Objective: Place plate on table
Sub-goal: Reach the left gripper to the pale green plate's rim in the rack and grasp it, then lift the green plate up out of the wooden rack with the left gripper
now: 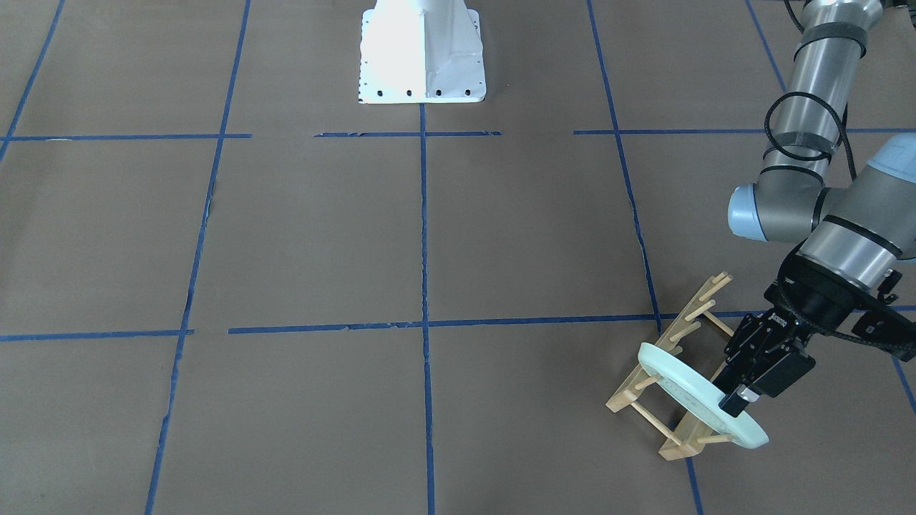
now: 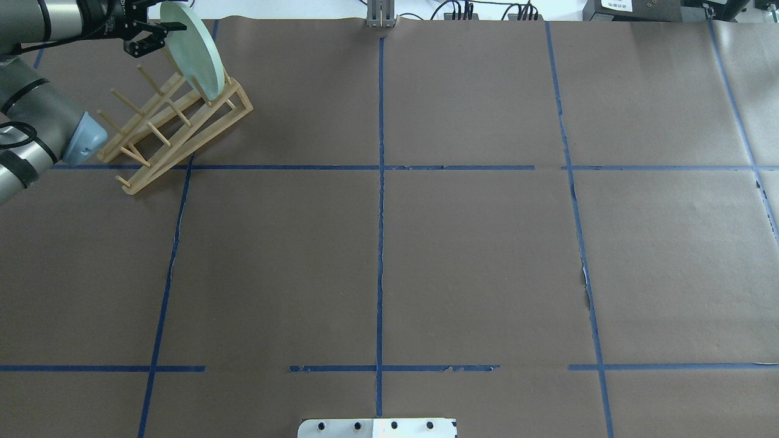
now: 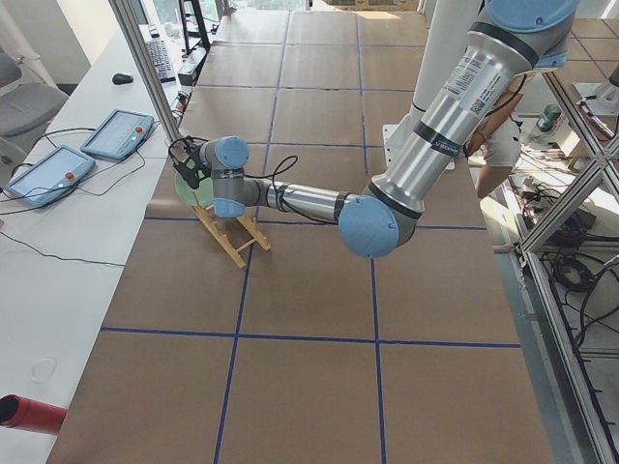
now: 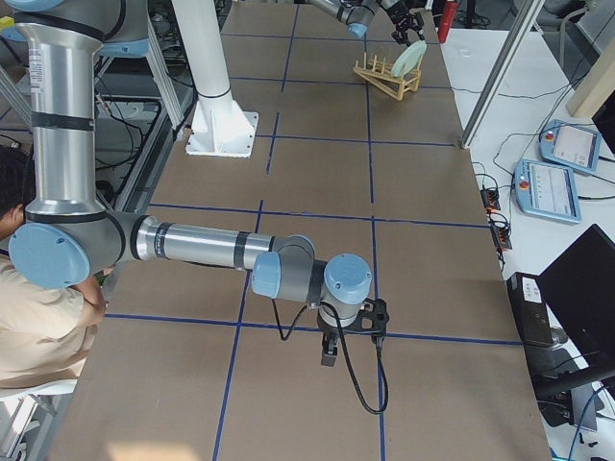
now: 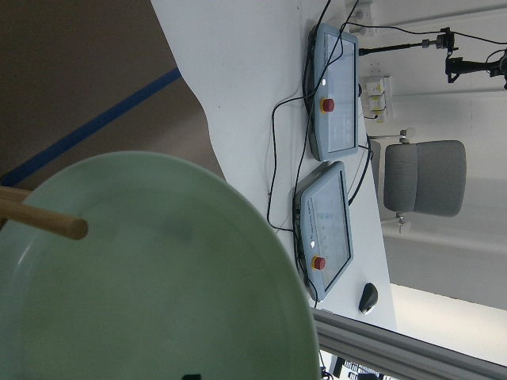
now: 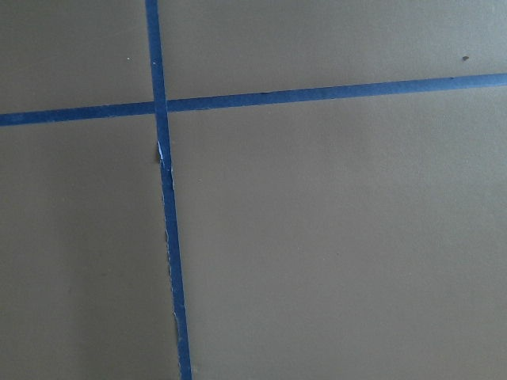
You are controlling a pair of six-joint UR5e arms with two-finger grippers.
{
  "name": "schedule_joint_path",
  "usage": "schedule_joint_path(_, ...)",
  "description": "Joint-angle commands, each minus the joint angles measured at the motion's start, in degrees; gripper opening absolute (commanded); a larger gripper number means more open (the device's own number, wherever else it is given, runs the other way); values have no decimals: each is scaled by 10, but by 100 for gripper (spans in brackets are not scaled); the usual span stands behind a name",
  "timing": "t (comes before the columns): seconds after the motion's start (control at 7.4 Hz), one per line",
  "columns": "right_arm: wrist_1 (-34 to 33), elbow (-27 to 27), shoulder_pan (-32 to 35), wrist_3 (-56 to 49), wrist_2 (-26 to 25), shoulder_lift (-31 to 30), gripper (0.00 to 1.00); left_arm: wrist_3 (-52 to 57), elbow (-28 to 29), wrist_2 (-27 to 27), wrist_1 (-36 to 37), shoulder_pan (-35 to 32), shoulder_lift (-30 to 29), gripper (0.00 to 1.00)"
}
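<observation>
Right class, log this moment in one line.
left gripper: at plate rim, grip unclear | plate: in rack | right gripper: over table

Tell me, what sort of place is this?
Most likely a robotics lab: industrial robot arms work over a table papered brown and gridded with blue tape, and control tablets lie on a side bench. The plate in its wooden rack looks like a test prop.

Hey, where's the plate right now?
In the overhead view the plate stands on edge in the wooden rack at the far left corner of the table, with the left end effector at its top rim.
</observation>
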Motion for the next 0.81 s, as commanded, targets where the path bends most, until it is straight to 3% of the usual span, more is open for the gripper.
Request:
schedule_joint_path(0.0,0,0,0,0,0,0,100,0,0,0,1,-1,-3,16)
schedule_joint_path(0.14,0,0,0,0,0,0,100,2,-3,0,2,-1,-8,0)
schedule_joint_path(0.54,0,0,0,0,0,0,100,7,-52,-7,11,-26,-8,0)
schedule_joint_path(0.68,0,0,0,0,0,0,100,8,-82,-26,46,-41,-8,0)
